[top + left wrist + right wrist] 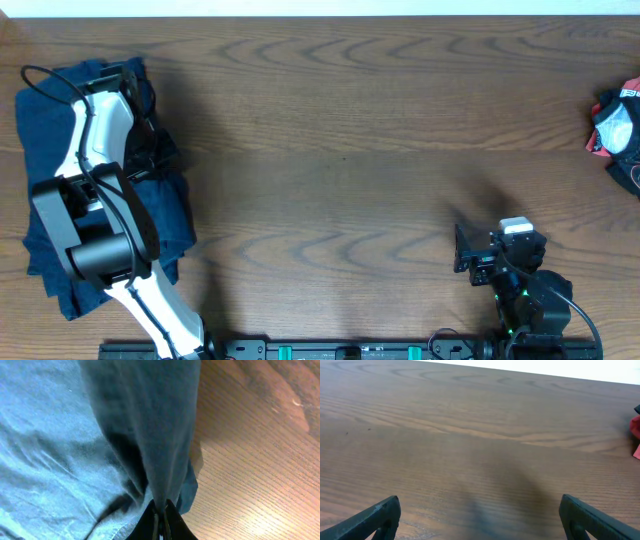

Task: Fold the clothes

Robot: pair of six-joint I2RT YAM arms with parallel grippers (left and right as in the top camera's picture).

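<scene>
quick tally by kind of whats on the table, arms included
robot arms: 2 (left arm, right arm)
navy clothes pile: 1 (garments inside cannot be counted)
red, black and white item: 1
total: 4

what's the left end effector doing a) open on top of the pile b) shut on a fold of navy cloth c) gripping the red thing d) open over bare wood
b: in the left wrist view the left end effector is closed, with a raised ridge of the clothes pinched between its tips.
</scene>
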